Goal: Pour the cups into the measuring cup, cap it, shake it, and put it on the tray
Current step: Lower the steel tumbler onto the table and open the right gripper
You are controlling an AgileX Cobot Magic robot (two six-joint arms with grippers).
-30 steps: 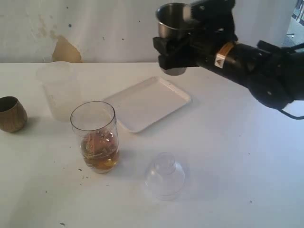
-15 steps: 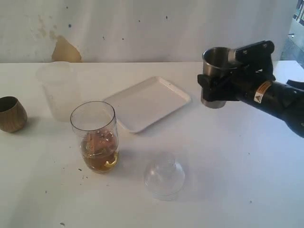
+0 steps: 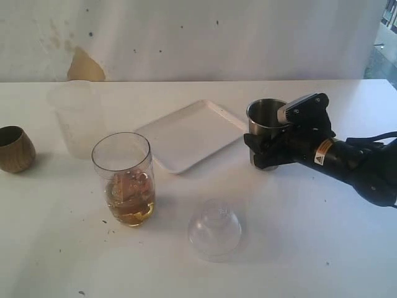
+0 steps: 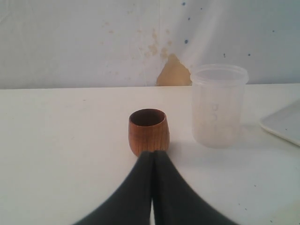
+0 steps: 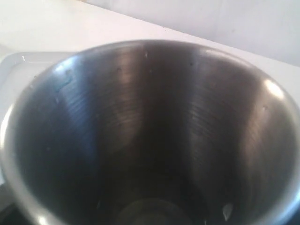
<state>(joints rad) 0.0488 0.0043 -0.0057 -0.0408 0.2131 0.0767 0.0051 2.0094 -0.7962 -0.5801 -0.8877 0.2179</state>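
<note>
exterior, right tool (image 3: 267,151): jaws wide, clasped round the lower body of the steel tumbler (image 3: 265,118). Tumbler upright, base at or just off the table (image 3: 322,248). Likely being set down.
exterior, measuring cup (image 3: 124,180): well away from the right tool, beyond the tray (image 3: 186,133). Top open, amber liquid low inside, so it awaits capping.
exterior, dome cap (image 3: 215,228): loose on the table near the right tool. Probably the next pick.
left wrist, left tool (image 4: 152,158): fingers pressed together, holding nothing. Wooden cup (image 4: 148,131) upright well away from the tips, not in contact.
right wrist, steel tumbler (image 5: 150,136): fills the view in the tool's grasp. Inside bare except droplets, so judged poured out.
</note>
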